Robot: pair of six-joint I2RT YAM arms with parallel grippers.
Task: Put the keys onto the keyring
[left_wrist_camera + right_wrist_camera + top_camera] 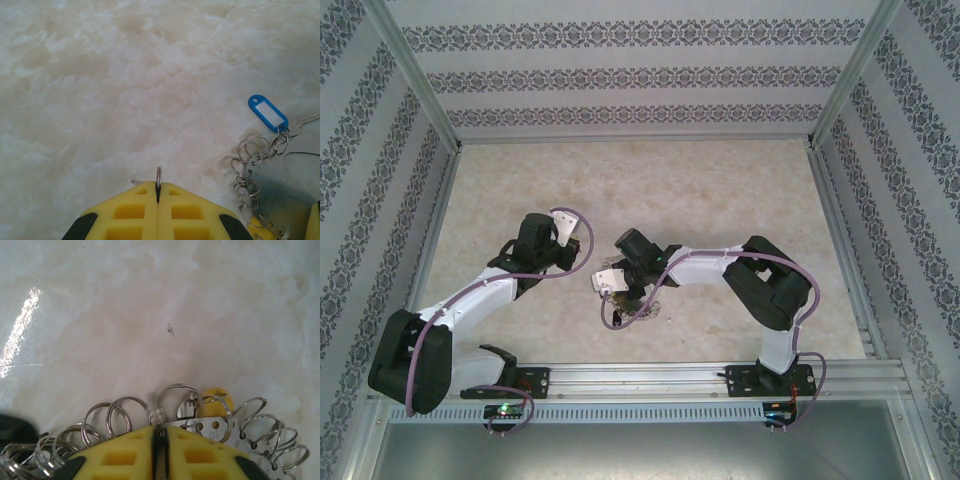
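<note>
The left end effector (158, 191) is pinching a small silvery split ring (158, 175) between fully closed yellow fingers, the ring standing edge-on along the finger seam. The right end effector (160, 434) is clamping the silvery coiled-wire keyring (225, 429), low over the pale marbled desk (125, 75). That keyring is lying just to the left end effector's right, so the pinched ring likely needs carrying rightward. A blue-tagged key (268, 113) and a yellow-tagged key (216, 395) are lying among the loops, crowding the approach.
</note>
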